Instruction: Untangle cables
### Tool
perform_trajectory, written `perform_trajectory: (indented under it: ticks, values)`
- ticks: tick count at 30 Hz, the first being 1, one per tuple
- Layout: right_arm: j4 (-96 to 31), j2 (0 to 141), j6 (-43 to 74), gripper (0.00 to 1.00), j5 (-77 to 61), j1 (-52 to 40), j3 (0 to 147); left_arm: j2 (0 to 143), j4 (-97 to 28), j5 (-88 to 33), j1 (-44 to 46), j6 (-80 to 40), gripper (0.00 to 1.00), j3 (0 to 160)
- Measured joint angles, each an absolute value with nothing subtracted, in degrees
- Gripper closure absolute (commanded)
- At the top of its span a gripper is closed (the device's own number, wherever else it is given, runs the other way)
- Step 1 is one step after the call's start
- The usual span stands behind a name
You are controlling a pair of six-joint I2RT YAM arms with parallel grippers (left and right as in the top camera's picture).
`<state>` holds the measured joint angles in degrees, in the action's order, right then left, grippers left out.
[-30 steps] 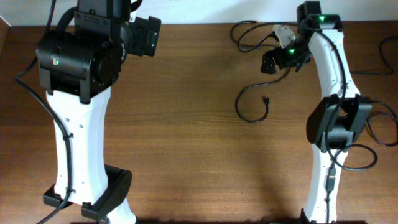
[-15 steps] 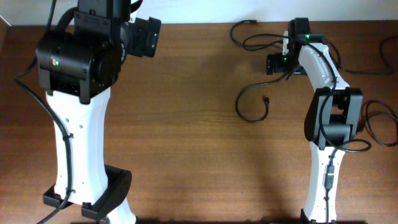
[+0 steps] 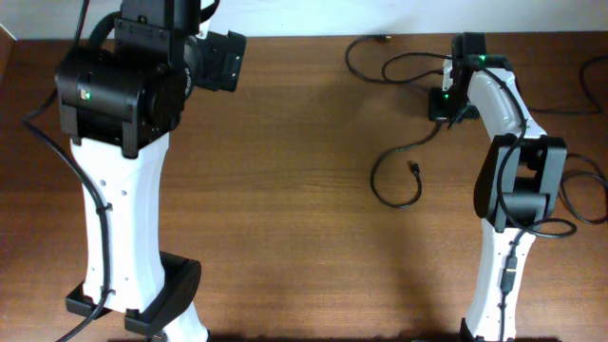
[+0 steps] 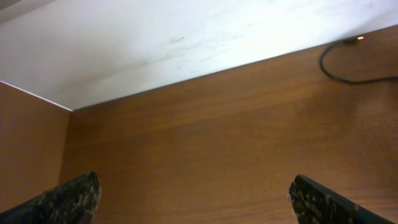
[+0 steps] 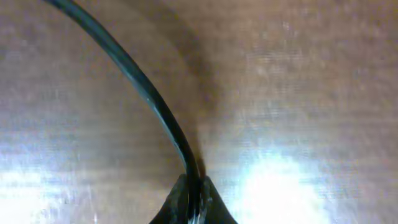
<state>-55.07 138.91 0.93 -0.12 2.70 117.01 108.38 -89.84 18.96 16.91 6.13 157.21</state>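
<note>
Thin black cables lie on the wooden table at the back right. One cable (image 3: pixel 397 180) curls into a loop with a small plug (image 3: pixel 415 168) at its end; another (image 3: pixel 366 57) loops near the back edge. My right gripper (image 3: pixel 443 103) is shut on a black cable (image 5: pixel 144 93), which runs up and left from between its pinched fingertips (image 5: pixel 211 200) in the right wrist view. My left gripper (image 4: pixel 193 199) hovers open over bare wood at the back left, with nothing between its fingers. A cable end with a light tip (image 4: pixel 357 39) shows far off in the left wrist view.
More loose thin black cables (image 3: pixel 584 190) lie at the table's right edge. The large black and white left arm (image 3: pixel 119 142) stands over the left side. A pale wall (image 4: pixel 155 43) borders the table's back edge.
My right gripper has closed on a cable, and its arm has shifted right and down. The looped cable with the plug has slid down and to the right. The left arm has not moved.
</note>
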Motion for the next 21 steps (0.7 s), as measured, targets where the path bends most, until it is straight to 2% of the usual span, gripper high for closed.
perform_trajectory:
  ticks: [2, 5, 8, 10, 16, 21]
  values:
    - [-55.8, 133.0, 0.4, 0.96, 0.0, 2.7, 116.4, 108.4, -89.8, 18.4, 16.9, 6.1, 0.01, 157.2]
    - [-56.2, 111.9, -0.1, 0.96, 0.2, 2.7, 116.7, 109.5, -89.8, 18.3, 16.9, 6.1, 0.01, 157.2]
    - [-56.0, 100.9, 0.0, 0.96, 8.6, 2.8, 116.9, 113.0, -89.7, 18.1, 16.9, 6.1, 0.01, 157.2]
    - [-56.6, 99.1, 0.3, 0.96, 13.5, 5.3, 116.9, 113.8, -88.0, 17.1, 16.9, 6.1, 0.01, 157.2]
    - [-59.7, 99.3, 2.8, 0.96, 12.6, 26.1, 116.9, 112.9, -87.2, 16.6, 17.0, 6.2, 0.01, 157.3]
    - [-59.4, 100.6, 3.1, 0.96, 7.8, 30.0, 116.8, 112.9, -87.2, 16.7, 17.0, 6.2, 0.01, 157.3]
